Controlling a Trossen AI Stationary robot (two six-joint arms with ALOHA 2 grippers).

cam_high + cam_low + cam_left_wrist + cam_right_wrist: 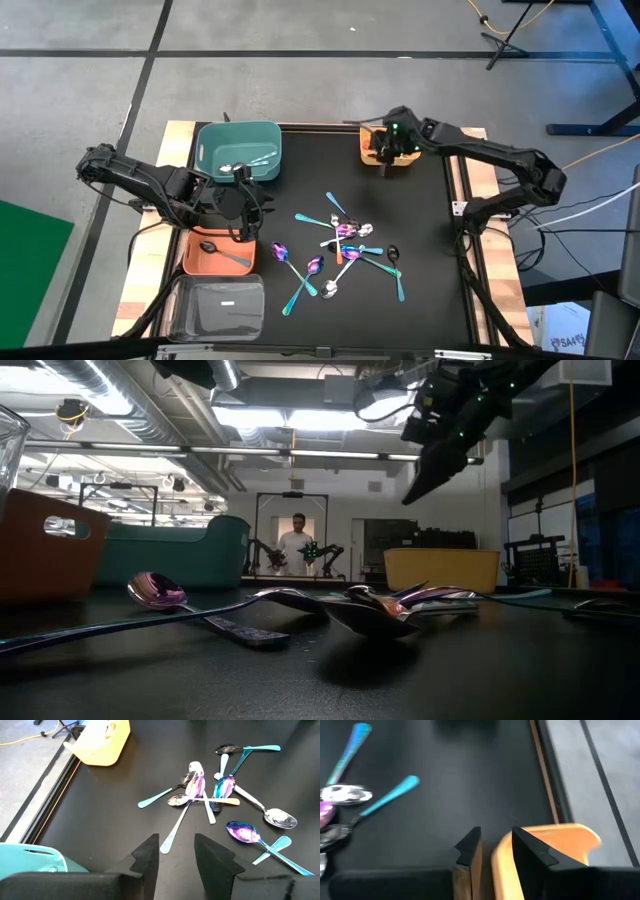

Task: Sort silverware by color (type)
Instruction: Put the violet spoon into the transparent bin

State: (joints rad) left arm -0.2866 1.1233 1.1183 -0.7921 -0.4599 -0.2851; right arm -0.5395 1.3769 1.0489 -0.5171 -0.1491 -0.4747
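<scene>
1. Hovering over the yellow bin (368, 150) at the far edge of the black desk (420, 300): right tool (385, 155), fingers spread, nothing between them; in its wrist view only the bin's rim (560, 840) below the gap. In the low view, hanging well above the bin.
2. Poised between the teal bin (205, 150) and the orange bin (190, 262) on the desk's left side: left tool (240, 205), fingers likewise spread and empty (176, 840), pointing toward the loose spoons.
3. Scattered at mid-desk, touching and crossing one another: unsorted spoons (345, 245) in teal-blue, iridescent purple, shiny silver, black and one orange-copper finish.
4. Already lying in the teal bin: a few silver spoons (250, 163).
5. Resting in the orange bin: one black spoon (225, 252).
6. Sitting just beside the orange bin at the desk's near-left corner: clear bin (200, 310) with a small white label (228, 303), print too small to read.
7. Standing far back in the room, seen in the low view: a person (297, 545) beside other dark arms.
</scene>
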